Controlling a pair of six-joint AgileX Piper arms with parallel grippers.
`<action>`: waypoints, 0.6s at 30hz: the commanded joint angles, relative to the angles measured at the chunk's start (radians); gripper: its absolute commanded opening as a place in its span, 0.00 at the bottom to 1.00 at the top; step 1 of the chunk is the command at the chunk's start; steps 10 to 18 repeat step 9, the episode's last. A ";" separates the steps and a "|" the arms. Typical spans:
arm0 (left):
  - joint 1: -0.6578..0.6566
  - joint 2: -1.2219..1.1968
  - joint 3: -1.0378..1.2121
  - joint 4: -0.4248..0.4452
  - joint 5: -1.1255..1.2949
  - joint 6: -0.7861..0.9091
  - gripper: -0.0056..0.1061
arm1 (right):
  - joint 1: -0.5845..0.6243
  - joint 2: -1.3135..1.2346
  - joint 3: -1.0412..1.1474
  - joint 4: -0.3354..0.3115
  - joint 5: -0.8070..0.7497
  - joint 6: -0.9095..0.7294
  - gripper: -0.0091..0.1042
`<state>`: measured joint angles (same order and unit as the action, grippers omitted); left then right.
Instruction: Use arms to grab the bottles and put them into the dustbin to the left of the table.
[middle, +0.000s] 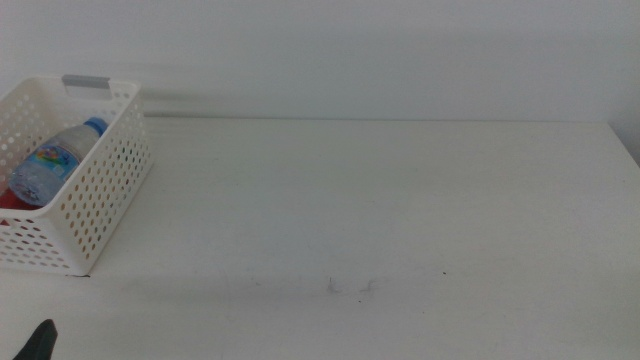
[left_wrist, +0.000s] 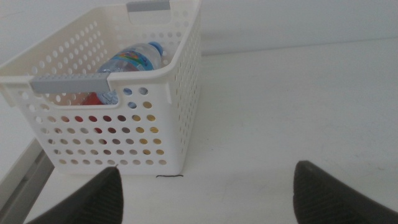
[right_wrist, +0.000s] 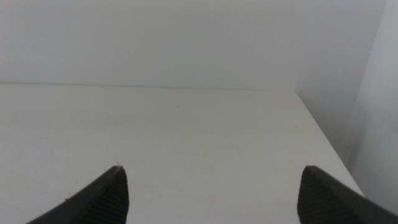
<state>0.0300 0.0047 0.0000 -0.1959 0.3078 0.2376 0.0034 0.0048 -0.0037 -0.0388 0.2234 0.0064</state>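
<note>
So my left gripper (left_wrist: 205, 193) is just hanging back near the front edge of the table (middle: 400, 200), jaws spread wide with nothing between them, pointed at the dustbin (left_wrist: 177, 99) sitting at about 11 o'clock from me. In the middle view only a dark tip of it pokes in at 7 o'clock. My right gripper (right_wrist: 208, 193) is parked too, jaws apart and empty, looking out over bare tabletop toward the far right corner. Moving outward: the dustbin sits at the table's left end, roughly 9 o'clock in the middle view, and the water bottle (middle: 55, 160) lies tilted inside, blue cap up toward the grey handle, leaning that way because it's resting on stuff underneath. There's red showing below it (left_wrist: 93, 98), probably the can, and yellowish colour through the holes that might be the tea bottle, can't say for sure. No bottles left on the table, so I reckon the job's basically done.
</note>
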 joint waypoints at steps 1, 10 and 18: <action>0.000 -0.005 0.000 -0.004 -0.030 -0.003 0.89 | -0.004 -0.005 0.004 -0.014 -0.014 -0.006 0.85; 0.000 -0.005 0.000 -0.004 -0.035 -0.001 0.89 | -0.004 -0.005 0.004 -0.010 -0.014 -0.006 0.85; 0.000 -0.005 0.000 -0.004 -0.035 -0.001 0.89 | -0.004 -0.005 0.004 -0.010 -0.014 -0.006 0.85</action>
